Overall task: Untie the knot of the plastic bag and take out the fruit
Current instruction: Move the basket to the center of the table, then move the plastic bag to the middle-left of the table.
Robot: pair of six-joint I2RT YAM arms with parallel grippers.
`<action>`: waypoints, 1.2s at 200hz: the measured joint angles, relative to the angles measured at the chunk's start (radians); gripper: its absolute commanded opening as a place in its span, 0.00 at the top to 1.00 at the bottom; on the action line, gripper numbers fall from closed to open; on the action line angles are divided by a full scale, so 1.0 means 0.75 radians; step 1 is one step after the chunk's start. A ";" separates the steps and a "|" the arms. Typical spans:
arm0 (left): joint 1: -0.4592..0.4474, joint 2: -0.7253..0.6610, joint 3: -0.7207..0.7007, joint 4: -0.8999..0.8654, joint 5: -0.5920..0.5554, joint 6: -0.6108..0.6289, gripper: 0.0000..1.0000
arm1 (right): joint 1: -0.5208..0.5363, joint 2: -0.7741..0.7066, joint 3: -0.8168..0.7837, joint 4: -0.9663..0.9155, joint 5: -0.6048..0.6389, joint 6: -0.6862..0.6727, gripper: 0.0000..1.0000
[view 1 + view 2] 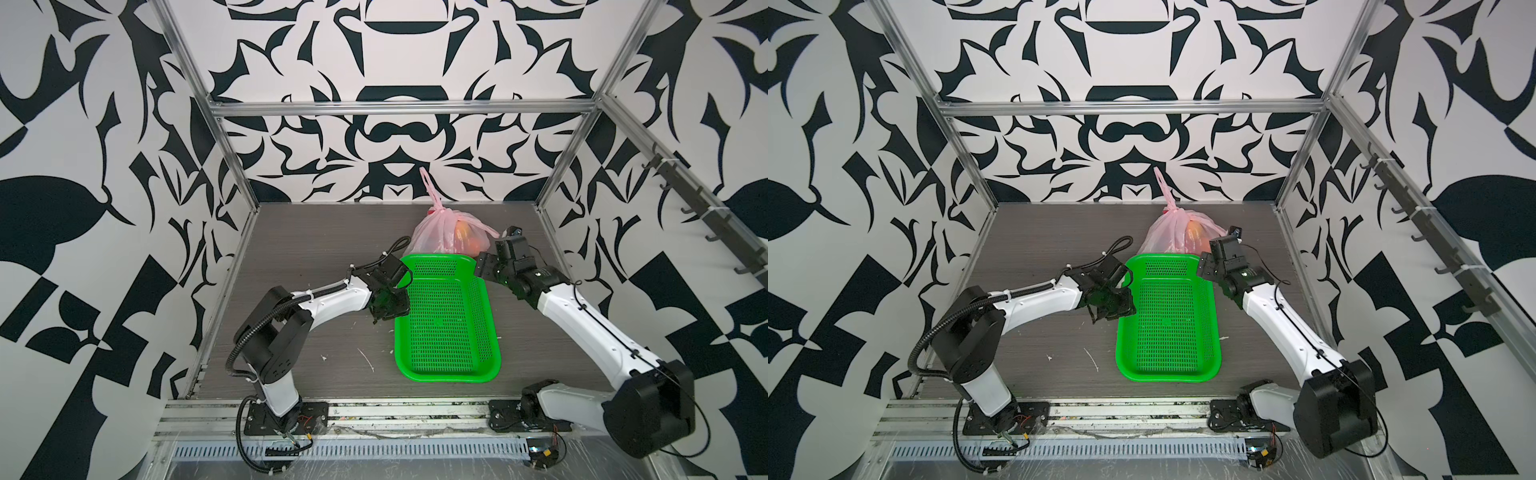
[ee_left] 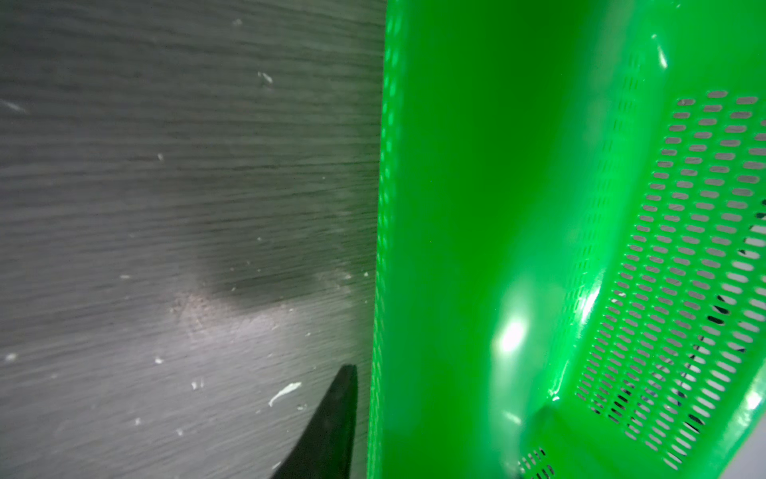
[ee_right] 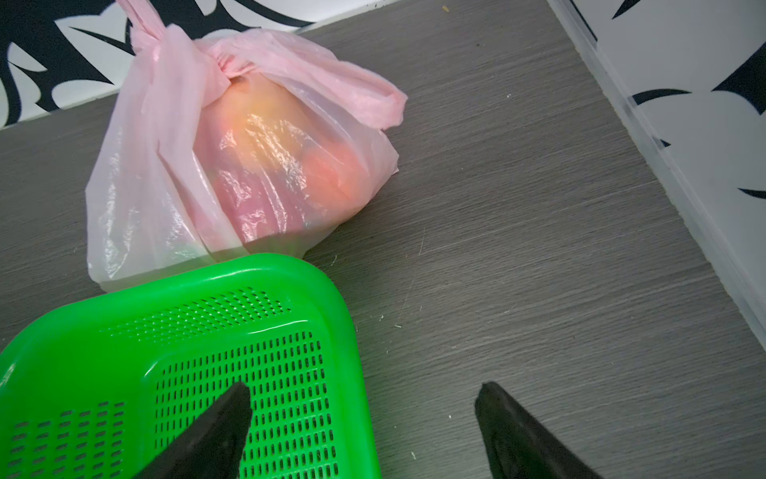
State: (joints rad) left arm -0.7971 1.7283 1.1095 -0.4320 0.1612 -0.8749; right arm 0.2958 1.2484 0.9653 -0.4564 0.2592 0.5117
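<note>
Right pincer [image 3: 364, 392] spread, above basket rim [image 3: 265, 265]

White arm shells [image 1: 336, 297], black joints [image 1: 282, 328], black corrugated cable [image 1: 243, 334].

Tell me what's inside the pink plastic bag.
Through the tied plastic bag, fruit shows only as blurred colours: a yellow-orange piece, an orange-red piece and a pinkish patch. Film and folds hide their count and kinds.
</note>
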 measured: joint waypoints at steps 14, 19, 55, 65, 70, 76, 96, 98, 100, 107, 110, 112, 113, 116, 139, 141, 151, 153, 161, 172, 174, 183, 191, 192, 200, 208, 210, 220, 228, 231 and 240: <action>0.000 -0.009 -0.008 0.001 0.002 -0.012 0.62 | 0.000 0.037 0.016 0.004 -0.001 0.014 0.12; -0.001 -0.011 -0.010 0.001 0.004 -0.019 0.61 | 0.000 0.050 0.022 0.006 -0.001 0.018 0.12; -0.008 -0.015 -0.017 0.015 0.011 -0.057 0.58 | 0.001 0.130 0.081 0.024 0.000 0.047 0.12; -0.012 -0.016 -0.024 0.022 0.015 -0.066 0.57 | 0.001 0.152 0.101 0.031 0.000 0.053 0.12; -0.014 -0.016 -0.026 0.023 0.016 -0.071 0.56 | 0.001 0.162 0.111 0.033 0.000 0.054 0.12; -0.015 -0.017 -0.030 0.026 0.015 -0.074 0.54 | 0.001 0.178 0.126 0.038 0.000 0.057 0.12; -0.017 -0.024 -0.030 0.025 0.015 -0.086 0.47 | 0.003 0.235 0.178 0.055 -0.001 0.063 0.13; -0.017 -0.024 -0.030 0.023 0.015 -0.084 0.47 | 0.004 0.242 0.184 0.058 -0.001 0.063 0.13; -0.017 -0.026 -0.030 0.021 0.015 -0.080 0.46 | 0.004 0.251 0.191 0.062 -0.002 0.064 0.13; -0.017 -0.033 -0.030 0.015 0.012 -0.076 0.43 | 0.006 0.280 0.216 0.069 -0.002 0.067 0.13; -0.017 -0.036 -0.030 0.009 0.009 -0.080 0.42 | 0.007 0.292 0.227 0.072 -0.002 0.068 0.13; -0.017 -0.040 -0.030 0.002 0.005 -0.073 0.41 | 0.009 0.304 0.236 0.075 -0.003 0.070 0.14; -0.017 -0.041 -0.030 0.001 0.004 -0.070 0.41 | 0.010 0.308 0.239 0.076 -0.003 0.071 0.14; -0.017 -0.044 -0.030 -0.005 0.001 -0.072 0.40 | 0.011 0.321 0.252 0.079 -0.002 0.071 0.14; 0.002 -0.100 -0.030 -0.073 -0.029 -0.028 0.35 | 0.040 0.447 0.353 0.131 -0.007 0.077 0.16; 0.005 -0.107 -0.030 -0.080 -0.031 -0.022 0.35 | 0.044 0.460 0.363 0.135 -0.007 0.076 0.16; 0.022 -0.140 -0.030 -0.111 -0.040 -0.003 0.34 | 0.058 0.513 0.409 0.157 -0.007 0.078 0.19; 0.026 -0.146 -0.030 -0.115 -0.042 0.004 0.34 | 0.062 0.527 0.421 0.161 -0.008 0.076 0.19; 0.048 -0.176 -0.031 -0.138 -0.050 0.023 0.34 | 0.071 0.575 0.462 0.176 -0.011 0.076 0.22; 0.082 -0.219 -0.034 -0.168 -0.060 0.051 0.34 | 0.080 0.645 0.528 0.195 -0.015 0.079 0.24; 0.088 -0.226 -0.035 -0.171 -0.062 0.053 0.33 | 0.081 0.655 0.538 0.197 -0.016 0.076 0.24; 0.121 -0.262 -0.045 -0.188 -0.065 0.076 0.33 | 0.089 0.712 0.593 0.208 -0.016 0.077 0.25; 0.149 -0.294 -0.055 -0.204 -0.067 0.092 0.33 | 0.094 0.752 0.631 0.216 -0.015 0.076 0.26; 0.155 -0.300 -0.057 -0.208 -0.067 0.096 0.33 | 0.095 0.760 0.637 0.218 -0.015 0.077 0.26; 0.184 -0.326 -0.068 -0.221 -0.066 0.114 0.33 | 0.097 0.796 0.668 0.228 -0.015 0.077 0.27; 0.215 -0.347 -0.078 -0.234 -0.065 0.130 0.33 | 0.099 0.828 0.695 0.236 -0.014 0.077 0.28; 0.224 -0.352 -0.081 -0.237 -0.064 0.133 0.33 | 0.099 0.836 0.701 0.237 -0.013 0.078 0.28; 0.266 -0.374 -0.098 -0.246 -0.056 0.156 0.33 | 0.099 0.873 0.731 0.241 -0.012 0.078 0.28; 0.299 -0.384 -0.107 -0.253 -0.049 0.170 0.33 | 0.099 0.906 0.761 0.242 -0.010 0.079 0.29; 0.313 -0.386 -0.112 -0.254 -0.043 0.178 0.33 | 0.099 0.916 0.770 0.243 -0.010 0.079 0.30; 0.350 -0.388 -0.120 -0.258 -0.027 0.193 0.33 | 0.099 0.954 0.803 0.254 -0.012 0.078 0.33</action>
State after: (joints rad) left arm -0.5346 1.4376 1.0199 -0.6258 0.1406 -0.7303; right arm 0.3698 1.9636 1.5677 -0.2657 0.2501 0.5705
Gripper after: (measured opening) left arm 0.669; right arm 0.701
